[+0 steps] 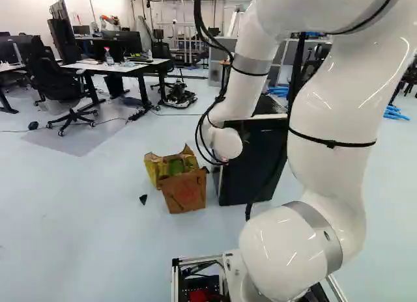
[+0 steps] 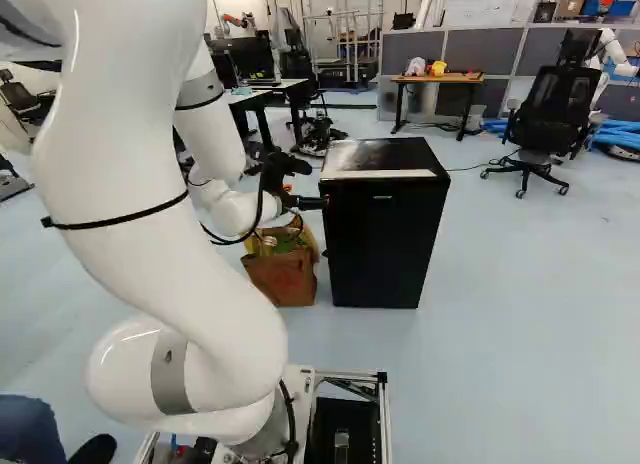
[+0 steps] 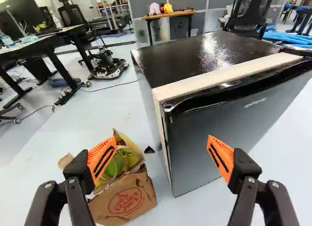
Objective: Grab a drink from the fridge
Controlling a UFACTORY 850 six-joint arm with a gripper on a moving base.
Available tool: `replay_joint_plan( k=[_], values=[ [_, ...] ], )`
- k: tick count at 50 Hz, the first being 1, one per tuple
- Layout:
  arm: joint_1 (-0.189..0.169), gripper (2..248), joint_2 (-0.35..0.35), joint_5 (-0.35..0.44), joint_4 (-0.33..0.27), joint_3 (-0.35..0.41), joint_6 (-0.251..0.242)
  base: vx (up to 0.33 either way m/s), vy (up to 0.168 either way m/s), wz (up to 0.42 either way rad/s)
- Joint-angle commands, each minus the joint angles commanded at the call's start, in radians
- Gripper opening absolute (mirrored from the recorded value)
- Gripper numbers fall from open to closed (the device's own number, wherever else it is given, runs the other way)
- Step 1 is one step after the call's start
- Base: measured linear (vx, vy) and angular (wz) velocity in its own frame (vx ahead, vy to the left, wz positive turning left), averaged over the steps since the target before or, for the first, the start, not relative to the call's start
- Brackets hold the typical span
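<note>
Currently we have the black fridge (image 2: 385,234) standing on the pale floor ahead of our base, its door (image 3: 229,128) looking closed. A light strip runs between the glossy top and the door front.

Gripper (image 2: 303,186): up at the fridge, on the side toward the paper bag. Our wrist view gives its fingers spread wide, orange pads (image 3: 222,155) well apart, nothing held. One finger shows in front of the door, the other over the bag; the fridge's near vertical edge falls between them, beyond.

Brown paper bag (image 1: 186,190): open, on the floor beside the fridge, yellow and green inside. We note a small dark piece (image 3: 149,150) on the floor near both. Farther back, a wheeled chair (image 2: 550,109) and a wooden-topped desk (image 2: 437,78).
</note>
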Motion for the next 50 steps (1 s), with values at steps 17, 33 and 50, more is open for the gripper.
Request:
replay_joint_plan(
  k=[17,33,50],
  values=[
    [0.03,247,-0.082,0.071,0.132,-0.045,0.0,0.0,0.0,0.0],
    [0.055,247,-0.162,0.125,0.232,-0.093,0.0,0.0,0.0,0.0],
    [0.08,247,-0.2,0.158,0.306,-0.137,0.0,0.0,0.0,0.0]
  ],
)
